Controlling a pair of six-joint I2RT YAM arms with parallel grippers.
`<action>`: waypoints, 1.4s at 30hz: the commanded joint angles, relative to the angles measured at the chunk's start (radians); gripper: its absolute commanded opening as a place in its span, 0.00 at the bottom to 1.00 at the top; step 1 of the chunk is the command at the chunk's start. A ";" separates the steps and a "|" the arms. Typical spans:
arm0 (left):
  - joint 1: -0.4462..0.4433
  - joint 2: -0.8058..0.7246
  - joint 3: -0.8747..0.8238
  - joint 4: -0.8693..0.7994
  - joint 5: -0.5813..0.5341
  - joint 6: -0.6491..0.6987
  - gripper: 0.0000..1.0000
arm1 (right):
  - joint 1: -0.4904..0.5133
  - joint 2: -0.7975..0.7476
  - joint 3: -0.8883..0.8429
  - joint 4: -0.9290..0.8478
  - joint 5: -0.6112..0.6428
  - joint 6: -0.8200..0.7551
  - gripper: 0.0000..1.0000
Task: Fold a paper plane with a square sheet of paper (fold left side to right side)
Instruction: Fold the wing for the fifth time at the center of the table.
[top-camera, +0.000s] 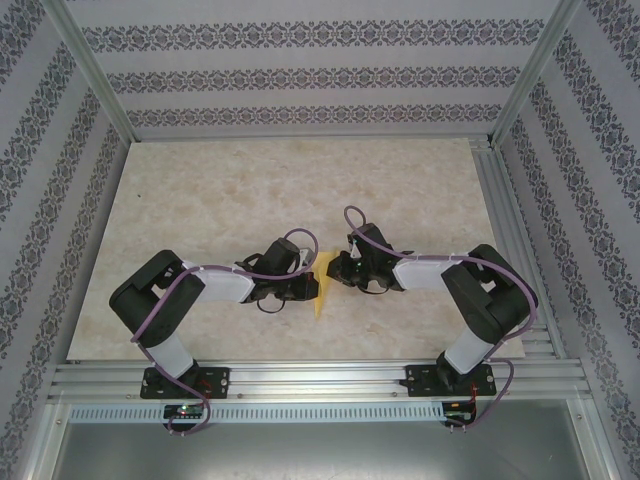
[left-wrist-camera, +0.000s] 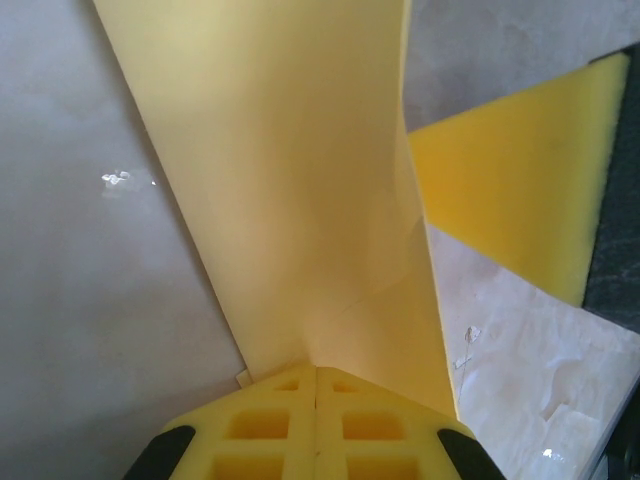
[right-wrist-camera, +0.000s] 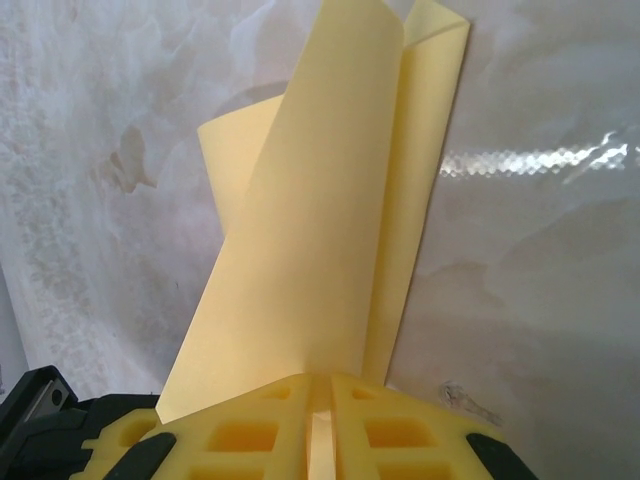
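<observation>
From above, the paper (top-camera: 320, 292) sits on the counter (top-camera: 200, 200) between my left tool (top-camera: 306, 287) and right tool (top-camera: 336, 268), both right against it. At my left wrist, the tool (left-wrist-camera: 316, 372) is pinched tight on the sheet's edge. It looks thin, light and limp and would likely crumple, so I'd hold it at the edges. At my right wrist, the tool (right-wrist-camera: 320, 385) nips a folded flap, jaws nearly together.

Black jointed left arm (top-camera: 150, 300) and right arm (top-camera: 490, 300), white forearm shells (top-camera: 225, 285), purple cables (top-camera: 350, 213); yellow grid-moulded pincer fingers (left-wrist-camera: 255, 425).
</observation>
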 joint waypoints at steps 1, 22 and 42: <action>0.005 0.036 -0.018 -0.050 -0.029 0.021 0.00 | 0.014 0.017 0.027 0.023 -0.001 -0.003 0.13; 0.005 0.033 -0.015 -0.051 -0.026 0.024 0.00 | 0.020 0.065 0.038 0.032 0.013 0.003 0.13; 0.012 -0.284 -0.048 -0.276 -0.136 0.044 0.14 | 0.024 0.069 0.024 -0.077 0.079 -0.012 0.13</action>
